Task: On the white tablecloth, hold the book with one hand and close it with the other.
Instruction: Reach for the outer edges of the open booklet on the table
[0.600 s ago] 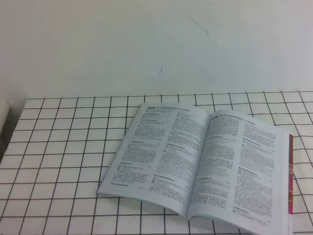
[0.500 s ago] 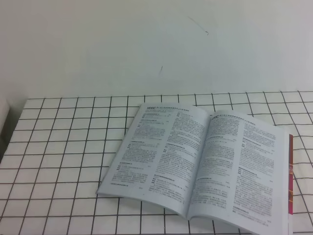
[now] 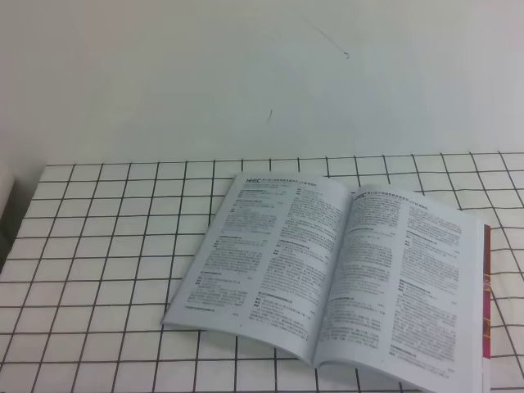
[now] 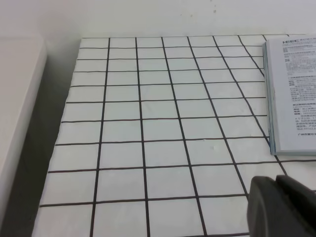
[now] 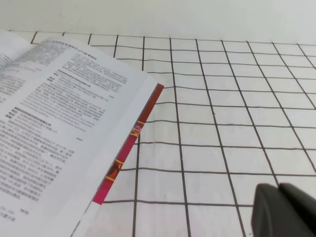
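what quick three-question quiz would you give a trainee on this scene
1. True or false: the book lies closed on the white tablecloth.
2. Which edge of the book shows the magenta strip in the exterior high view? A) left B) right C) far
3. Fill in: in the exterior high view, ____ arms are visible over the cloth.

Key:
1. False, it lies open with two printed pages facing up.
2. B, the right edge.
3. No; only a dark gripper part shows at the lower right corner of each wrist view, left gripper and right gripper.
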{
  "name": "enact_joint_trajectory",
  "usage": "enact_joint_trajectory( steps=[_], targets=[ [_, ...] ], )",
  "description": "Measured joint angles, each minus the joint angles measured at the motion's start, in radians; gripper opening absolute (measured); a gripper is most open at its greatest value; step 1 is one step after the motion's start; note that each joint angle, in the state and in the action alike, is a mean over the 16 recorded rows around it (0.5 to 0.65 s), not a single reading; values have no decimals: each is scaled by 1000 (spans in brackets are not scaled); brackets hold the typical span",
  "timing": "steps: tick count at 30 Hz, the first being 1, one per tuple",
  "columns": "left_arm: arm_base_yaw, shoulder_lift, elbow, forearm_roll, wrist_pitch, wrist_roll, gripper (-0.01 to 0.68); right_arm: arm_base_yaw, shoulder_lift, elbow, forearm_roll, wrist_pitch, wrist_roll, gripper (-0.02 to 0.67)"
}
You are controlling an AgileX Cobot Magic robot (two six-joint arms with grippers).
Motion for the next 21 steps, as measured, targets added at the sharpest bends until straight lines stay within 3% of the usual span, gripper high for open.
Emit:
enact_joint_trajectory(
  steps=[21],
  targets=[
    [0,0,0,18,0,1,-3,0,0,0,0,0,0,-3]
  ],
)
